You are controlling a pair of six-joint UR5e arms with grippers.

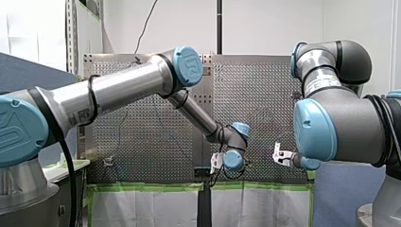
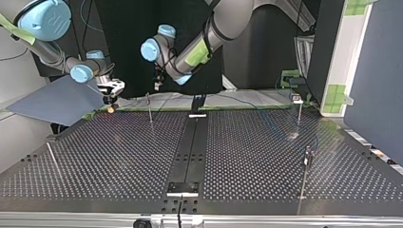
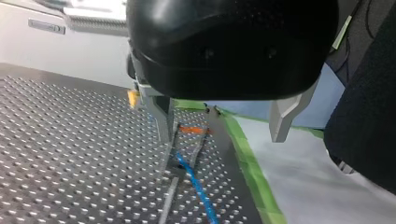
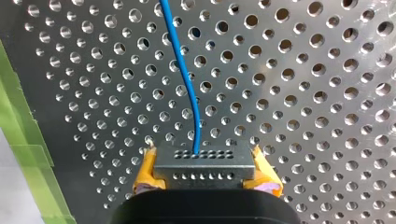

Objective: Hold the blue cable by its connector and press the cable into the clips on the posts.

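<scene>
In the front view, my left gripper (image 1: 216,164) and my right gripper (image 1: 280,155) both hang over the perforated table (image 1: 142,142), near its edge with the green tape (image 1: 142,187). From here I cannot tell how their fingers stand.

In the top view, both grippers are at the far edge of the table, my left one just above a thin post (image 2: 150,111).

In the left wrist view, the metal fingers (image 3: 163,116) are spread wide with nothing between them. The blue cable (image 3: 198,186) runs through a forked clip on a post below them.

In the right wrist view, the yellow pads (image 4: 147,170) pinch a grey connector (image 4: 202,163) from both sides. The cable comes out of the connector and runs away over the table.
</scene>
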